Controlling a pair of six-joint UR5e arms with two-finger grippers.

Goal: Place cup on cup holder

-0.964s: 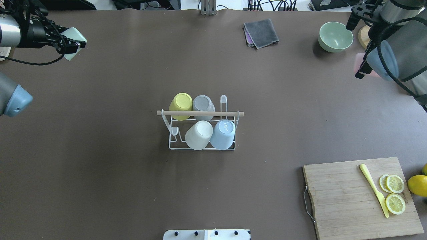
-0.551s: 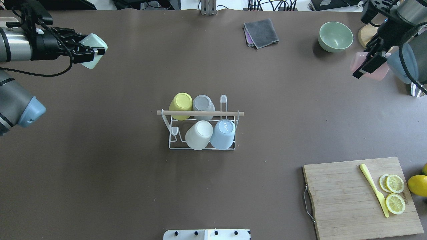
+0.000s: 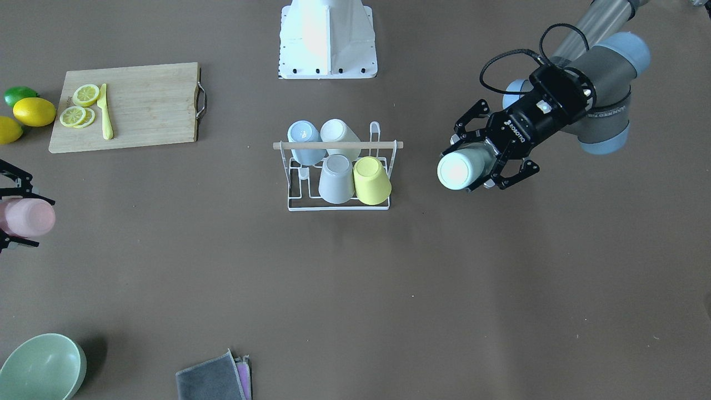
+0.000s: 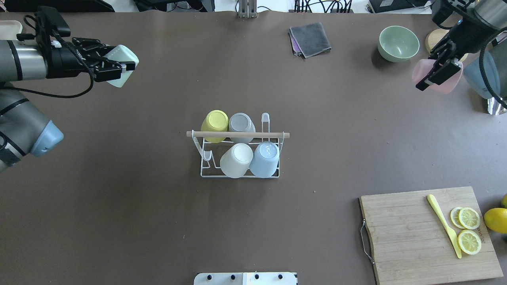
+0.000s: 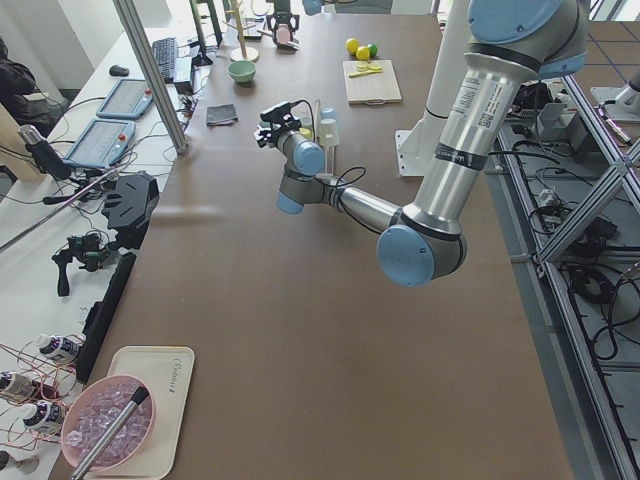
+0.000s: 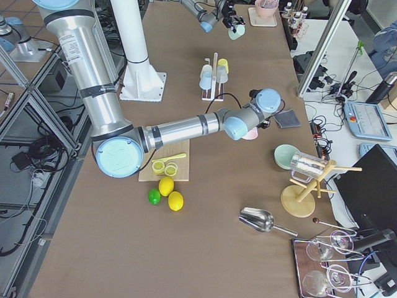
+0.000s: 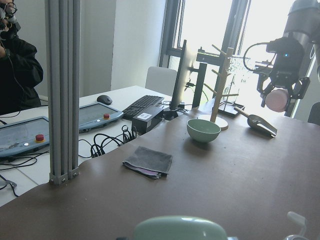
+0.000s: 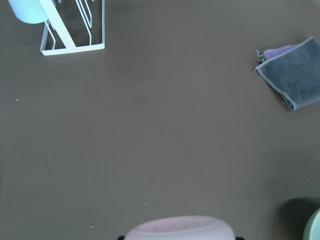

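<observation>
The cup holder (image 4: 237,135) is a white wire rack with a wooden rod, mid-table, and also shows in the front view (image 3: 338,145). It carries a yellow, a grey, a cream and a light blue cup, all upside down. My left gripper (image 4: 119,67) is shut on a mint green cup (image 4: 126,59), held in the air far left of the rack; the front view (image 3: 477,166) shows it too. My right gripper (image 4: 437,71) is shut on a pink cup (image 4: 422,70), held above the table at the far right, beyond the rack.
A green bowl (image 4: 398,42) and a folded grey cloth (image 4: 310,38) lie at the back right. A wooden cutting board (image 4: 416,237) with lemon slices and a yellow knife sits at the front right, with whole lemons (image 4: 496,219) beside it.
My left gripper has carried the mint cup to the right, toward the table's middle. My right gripper has kept the pink cup in about the same place.
</observation>
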